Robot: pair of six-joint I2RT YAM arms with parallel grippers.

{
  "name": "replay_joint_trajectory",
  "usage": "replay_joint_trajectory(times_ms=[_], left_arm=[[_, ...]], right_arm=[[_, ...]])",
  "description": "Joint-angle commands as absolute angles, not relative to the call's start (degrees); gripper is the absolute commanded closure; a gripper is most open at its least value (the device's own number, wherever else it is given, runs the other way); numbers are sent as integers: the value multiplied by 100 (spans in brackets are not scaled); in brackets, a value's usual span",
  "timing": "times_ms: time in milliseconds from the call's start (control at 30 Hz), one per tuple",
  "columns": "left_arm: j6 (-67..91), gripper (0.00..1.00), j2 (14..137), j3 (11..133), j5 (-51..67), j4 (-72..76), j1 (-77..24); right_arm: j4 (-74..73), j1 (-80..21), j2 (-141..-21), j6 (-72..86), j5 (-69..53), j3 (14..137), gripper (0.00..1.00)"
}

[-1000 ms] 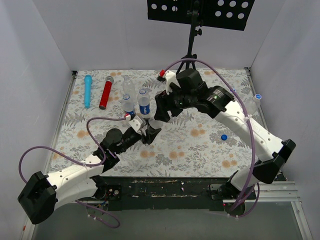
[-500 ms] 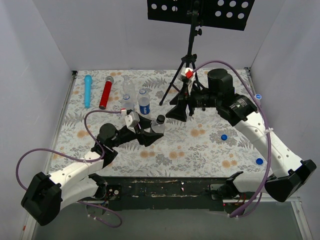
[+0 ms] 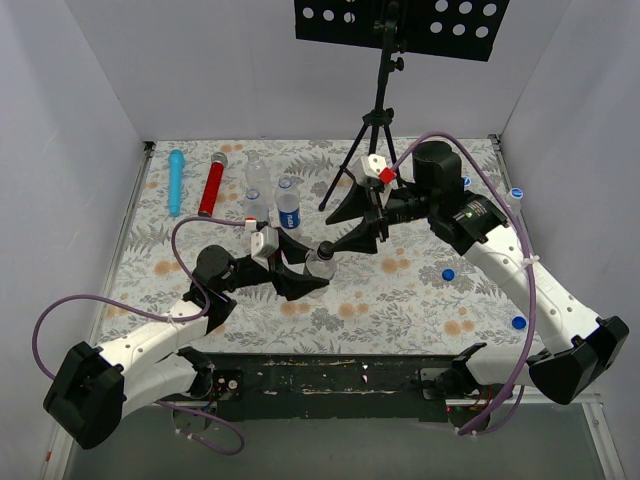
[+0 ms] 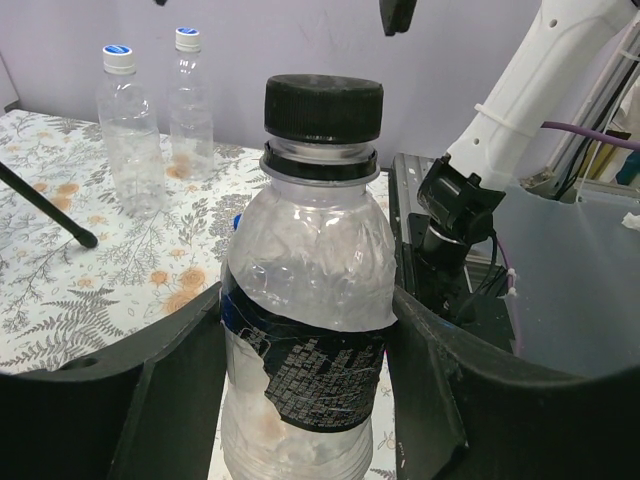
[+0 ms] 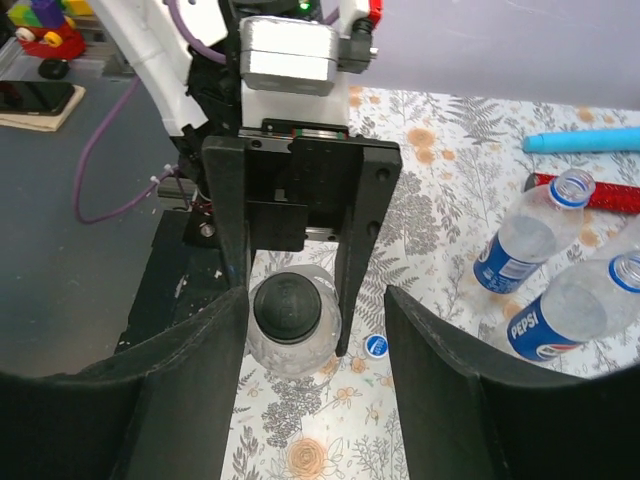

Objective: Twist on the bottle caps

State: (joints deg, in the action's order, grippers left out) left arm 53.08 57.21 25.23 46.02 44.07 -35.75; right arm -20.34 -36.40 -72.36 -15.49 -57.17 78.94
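Cap (image 4: 323,106): black and ribbed, sitting on the neck of the bottle (image 4: 310,300). I cannot tell whether it is threaded right down.
Place: the bottle is being held just near-left of the tripod (image 3: 380,100), by its feet.
Left gripper (image 4: 305,330): clamping tight on the bottle, one finger pressing each side of the torn label below the shoulder.
Right gripper (image 5: 315,300): hanging over the cap with its jaws apart, one finger on either side. It is gripping nothing.
Handling: the cap is looking light, stiff and small, and its ribs should be giving good purchase. The bottle is thin, empty and crinkled, so it is likely yielding under squeeze and may twist in the clamp while the cap is turning.
Hold: taking the cap across its ribbed rim, squarely from the side, is looking best.
Axis: the bottle's long axis is running through the neck, cap end up and facing the right gripper. It seems to be leaning a little toward the tripod, though the exact tilt is hard to tell.
Spare caps (image 3: 448,273): blue ones are lying loose, near-right of the tripod.
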Motion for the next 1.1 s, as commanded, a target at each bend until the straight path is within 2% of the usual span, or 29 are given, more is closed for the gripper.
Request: replay_joint_trajectory(times_ms=[0,700,800,1067], left_arm=[[5405,100,5713,2707,4755,4596,-3542],[5607,100,5766,2681,4939,4860,-3516],[5616,100,5748,2672,4939,4869,-3507],[5581,100,5704,2654,4887,4869,-3489]], right_arm=[[-1784,-3656,-7163,-1819,-6319,7849,37],[-2118,-3858,-7418,-2171,-6451,7805,48],[-2188,-3885,-7453,-2188,-6451,7813,54],[-2408,-3981,-7559,-2241,-6215,7831,85]])
